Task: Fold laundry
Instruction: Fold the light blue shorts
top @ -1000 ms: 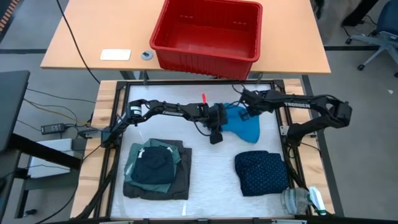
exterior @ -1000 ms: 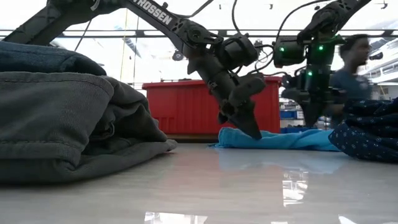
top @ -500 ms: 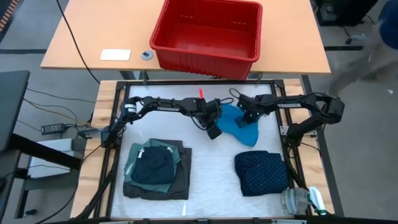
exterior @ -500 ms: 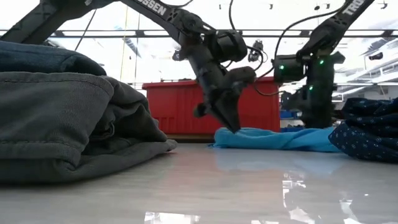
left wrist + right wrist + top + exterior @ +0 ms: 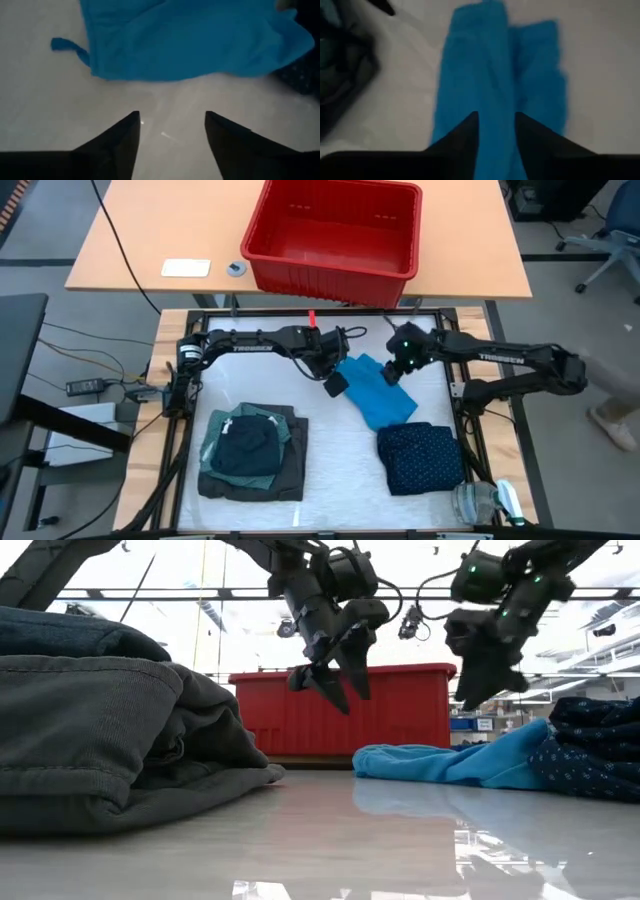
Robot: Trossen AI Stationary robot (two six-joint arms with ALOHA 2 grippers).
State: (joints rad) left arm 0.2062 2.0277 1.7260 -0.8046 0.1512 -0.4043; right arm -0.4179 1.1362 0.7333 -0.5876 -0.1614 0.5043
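Note:
A bright blue cloth (image 5: 378,398) lies folded into a narrow strip on the white table, its near end against the folded navy dotted piece (image 5: 420,458). My left gripper (image 5: 335,385) hangs open above the table just left of the cloth (image 5: 200,40), with nothing between its fingers. My right gripper (image 5: 393,372) hovers over the strip's far end (image 5: 490,75), its fingers a little apart; in the low view it (image 5: 475,690) is clear of the cloth (image 5: 450,762). At the near left sits a stack (image 5: 250,450) of folded grey, teal-green and dark garments.
A red plastic basket (image 5: 335,230) stands on the wooden table beyond the far edge, with a white card (image 5: 186,268) beside it. A clear plastic object (image 5: 480,502) lies at the near right corner. Bare white table shows between the stack and the blue cloth.
My left gripper has opened, let go of the blue cloth and risen, drifting toward the table's left and far edge. My right gripper has also lifted off the cloth. The cloth, wider before, now lies as a narrower strip reaching to the navy piece.

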